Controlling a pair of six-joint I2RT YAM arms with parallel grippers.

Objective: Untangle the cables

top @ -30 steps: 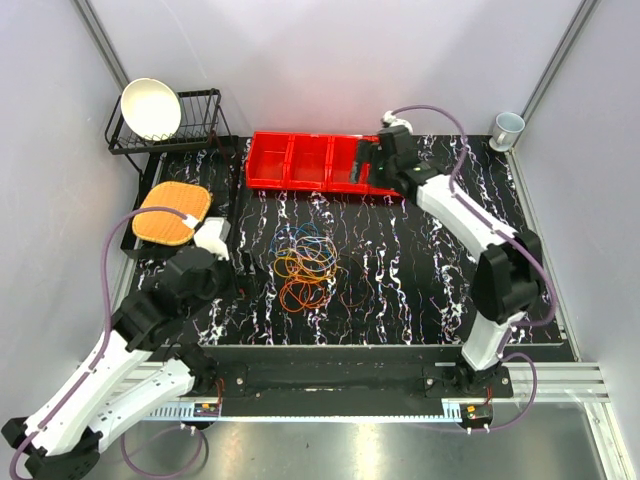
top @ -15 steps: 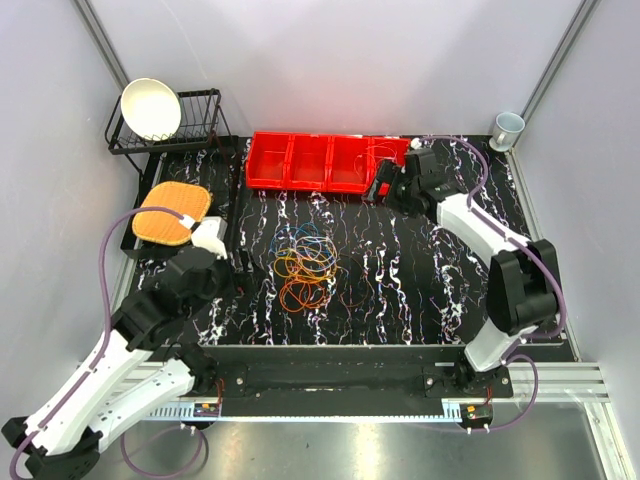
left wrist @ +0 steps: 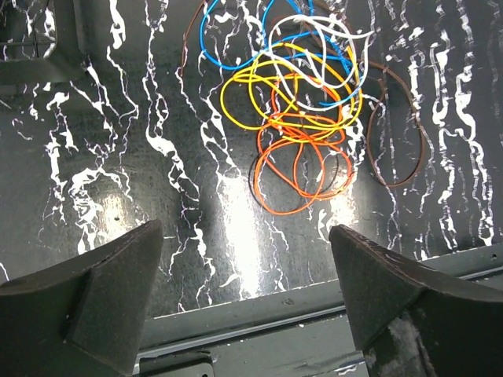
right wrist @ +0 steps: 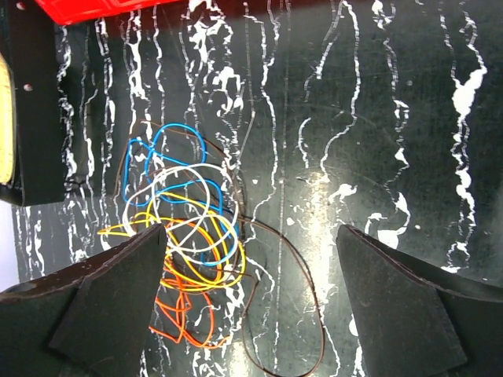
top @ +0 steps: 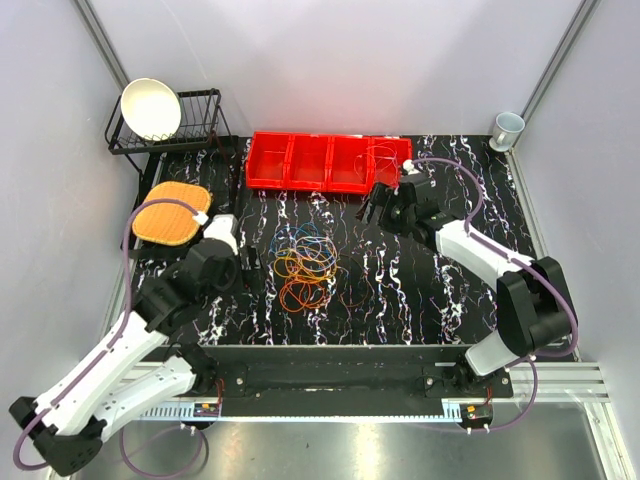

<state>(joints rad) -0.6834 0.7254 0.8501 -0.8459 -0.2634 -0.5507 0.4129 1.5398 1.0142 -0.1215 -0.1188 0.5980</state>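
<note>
The cables (top: 305, 265) lie in one tangled heap at the middle of the black marbled table: orange, yellow, blue and white loops, with a thin brown loop (right wrist: 292, 314) trailing off the side. My left gripper (top: 248, 268) is open and empty, just left of the heap. In the left wrist view the heap (left wrist: 295, 102) lies ahead of the open left gripper (left wrist: 244, 236). My right gripper (top: 378, 205) is open and empty, above the table to the back right of the heap. In the right wrist view the heap (right wrist: 189, 251) is partly hidden behind the left finger of the right gripper (right wrist: 251, 232).
A red bin tray (top: 325, 160) with several compartments stands at the back; a thin wire lies in its rightmost compartment. A black wire rack (top: 200, 125) with a white bowl (top: 150, 108) stands at the back left, and an orange mat (top: 172, 212) in front of it. A cup (top: 507, 127) is at the back right.
My right gripper has drawn back from over the red bin, down and toward the heap. My left gripper has barely moved. The cables have not moved.
</note>
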